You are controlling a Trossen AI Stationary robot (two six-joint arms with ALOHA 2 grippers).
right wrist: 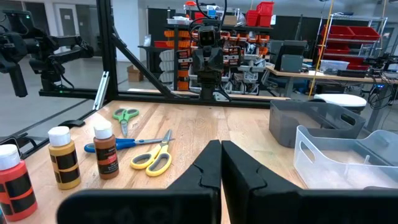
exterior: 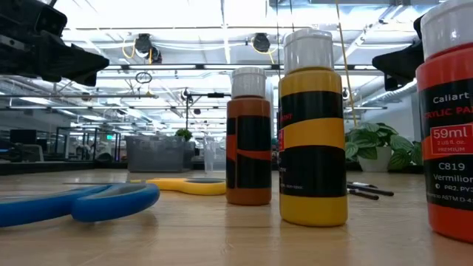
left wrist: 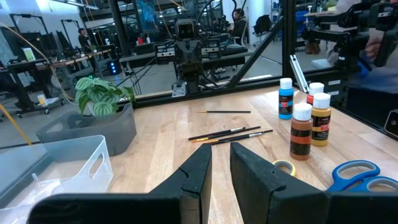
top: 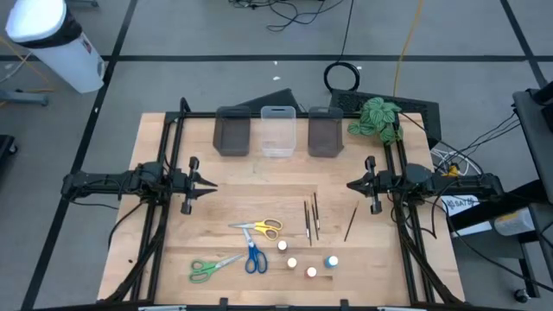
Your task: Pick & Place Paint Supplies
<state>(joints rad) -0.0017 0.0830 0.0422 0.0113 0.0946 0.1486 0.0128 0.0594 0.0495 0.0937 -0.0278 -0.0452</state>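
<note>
Both grippers hover above the table's middle and touch nothing. My left gripper (top: 210, 184) (left wrist: 221, 167) is open by a narrow gap; my right gripper (top: 351, 184) (right wrist: 221, 163) is shut. On the near half lie yellow scissors (top: 263, 228), blue scissors (top: 253, 257) and green scissors (top: 207, 269). Thin dark brushes (top: 311, 216) lie flat between the grippers, one brush (top: 351, 222) apart to the right. Several small white-capped paint bottles stand upright near the front edge: brown (exterior: 249, 140), yellow (exterior: 312, 133), red (exterior: 447, 125) and blue (top: 331, 261).
Two grey bins (top: 232, 131) (top: 325, 131) flank a clear bin (top: 277, 130) along the far edge. A green leafy plant (top: 377, 117) sits at the far right corner. Black frame rails (top: 164, 155) run along both table sides. Bare wood lies between the grippers and the bins.
</note>
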